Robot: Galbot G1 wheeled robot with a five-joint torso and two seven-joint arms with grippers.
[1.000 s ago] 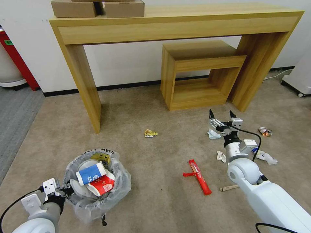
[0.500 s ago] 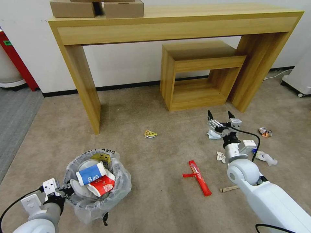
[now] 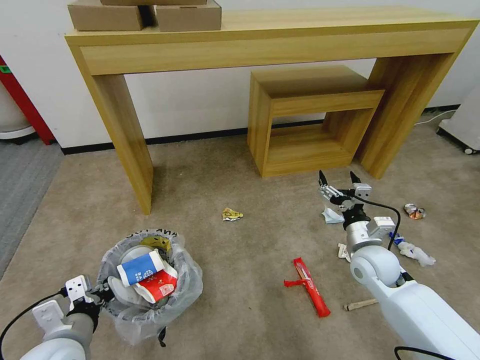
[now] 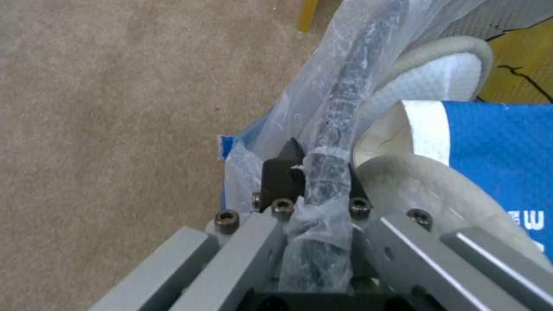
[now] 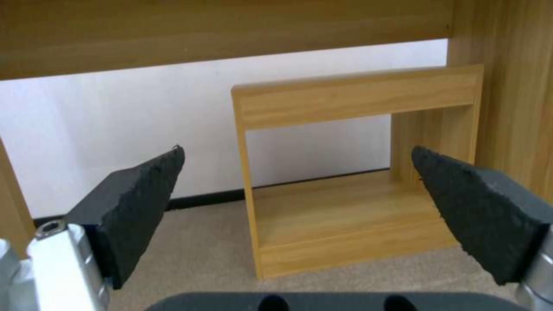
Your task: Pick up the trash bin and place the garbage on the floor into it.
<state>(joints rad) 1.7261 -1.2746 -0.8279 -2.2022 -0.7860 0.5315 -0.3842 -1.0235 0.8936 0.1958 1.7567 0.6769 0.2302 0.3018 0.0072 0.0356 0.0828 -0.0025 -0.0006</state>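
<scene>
I am gripping the trash bin (image 3: 150,285) with my left gripper (image 3: 97,295), low at my left side on the carpet (image 3: 240,280). In the left wrist view my fingers (image 4: 279,175) are clenching on the bin's dark rim (image 4: 340,108), with the clear plastic bag (image 4: 322,172) bunching between them. The bin is holding a blue-and-white cup (image 3: 141,267) lying over a red-and-white cup (image 3: 159,289), a yellow scrap (image 3: 156,243) at the back, and a white slipper (image 4: 438,69) curling along the rim, which the wrist view is showing close up.

My right gripper (image 3: 339,181) is hovering above the carpet near the small wooden shelf (image 3: 310,120), its fingers spread wide and holding nothing. In the right wrist view the two black pads (image 5: 138,203) are framing that shelf (image 5: 345,172) under the long wooden table (image 3: 270,35), against the white wall.

The head view is showing the garbage lying loose on the carpet: a crumpled white paper (image 3: 331,216) just beside my right wrist, a smaller scrap (image 3: 343,251) nearer me, a red wrapper (image 3: 309,286) in the middle of the floor, a wooden stick (image 3: 361,304) by my right arm, a crumpled yellow piece (image 3: 232,214) between the table legs, a crushed can (image 3: 414,211) and a clear bottle (image 3: 414,251) off to my right. Two cardboard boxes (image 3: 145,15) are sitting on the table's left end.
</scene>
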